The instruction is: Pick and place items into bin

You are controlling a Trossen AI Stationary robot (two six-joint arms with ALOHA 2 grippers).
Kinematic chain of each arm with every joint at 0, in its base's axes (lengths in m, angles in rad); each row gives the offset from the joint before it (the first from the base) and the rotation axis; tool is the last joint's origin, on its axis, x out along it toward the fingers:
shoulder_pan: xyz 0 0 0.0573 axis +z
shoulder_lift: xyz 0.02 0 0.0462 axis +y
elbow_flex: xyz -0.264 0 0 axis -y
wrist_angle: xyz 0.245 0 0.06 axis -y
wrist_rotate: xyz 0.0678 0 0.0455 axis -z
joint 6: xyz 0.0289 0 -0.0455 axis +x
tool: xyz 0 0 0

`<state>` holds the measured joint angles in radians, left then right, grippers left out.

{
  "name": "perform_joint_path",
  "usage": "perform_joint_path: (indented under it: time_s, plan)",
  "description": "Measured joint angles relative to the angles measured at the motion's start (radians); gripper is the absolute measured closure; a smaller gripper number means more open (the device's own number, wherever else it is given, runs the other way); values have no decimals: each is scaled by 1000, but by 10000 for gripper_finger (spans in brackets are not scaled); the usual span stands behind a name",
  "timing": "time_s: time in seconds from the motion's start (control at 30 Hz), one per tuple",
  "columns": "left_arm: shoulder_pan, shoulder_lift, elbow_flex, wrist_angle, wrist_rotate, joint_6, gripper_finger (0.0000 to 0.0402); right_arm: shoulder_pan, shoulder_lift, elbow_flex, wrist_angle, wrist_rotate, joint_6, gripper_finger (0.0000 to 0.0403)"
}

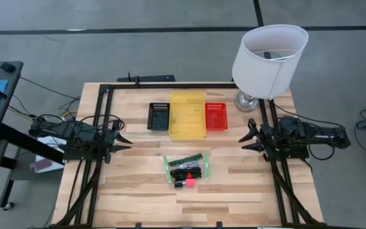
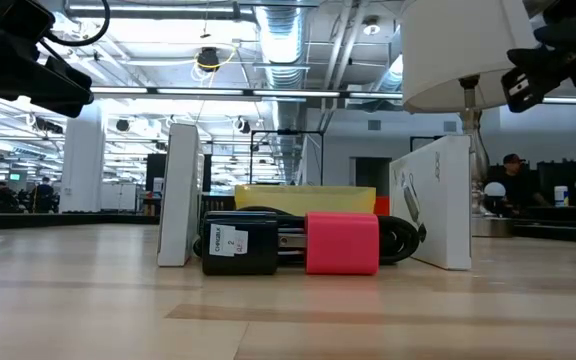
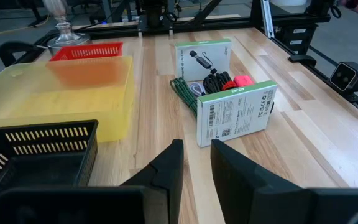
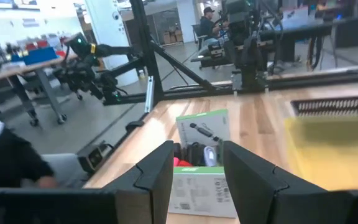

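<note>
Three baskets stand in a row at the table's 12 o'clock area: a black basket (image 1: 158, 116), a yellow tray (image 1: 187, 115) and a red basket (image 1: 215, 117), side by side and touching or nearly so. Toward 6 o'clock from the yellow tray lies the cluster of items. Two white boxes with green edges stand upright, one (image 3: 236, 111) nearer the left arm and one (image 3: 202, 58) nearer the right arm. Between them lie a black cord (image 3: 215, 81), a pink-red block (image 1: 189, 182) and a black adapter with a white label (image 2: 240, 247).

The left gripper (image 1: 121, 140) hovers at 9 o'clock, well apart from the items, its fingers (image 3: 167, 170) released with a narrow gap. The right gripper (image 1: 247, 137) hovers at 3 o'clock, also well apart, its fingers (image 4: 156, 171) spread and grasping nothing. A white lamp (image 1: 269, 60) stands at 1 o'clock, beside the red basket.
</note>
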<state>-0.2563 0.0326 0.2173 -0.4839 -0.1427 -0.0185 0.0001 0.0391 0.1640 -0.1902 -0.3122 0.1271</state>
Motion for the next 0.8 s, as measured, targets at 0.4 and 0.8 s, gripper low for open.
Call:
perform_joint_path:
  time_s: [0.4,0.8]
  plan:
    - [0,0,0,0,0,0,329,-3,0,0,110,0,64,269]
    - [0,0,0,0,0,0,329,25,41,27,344,3,42,264]
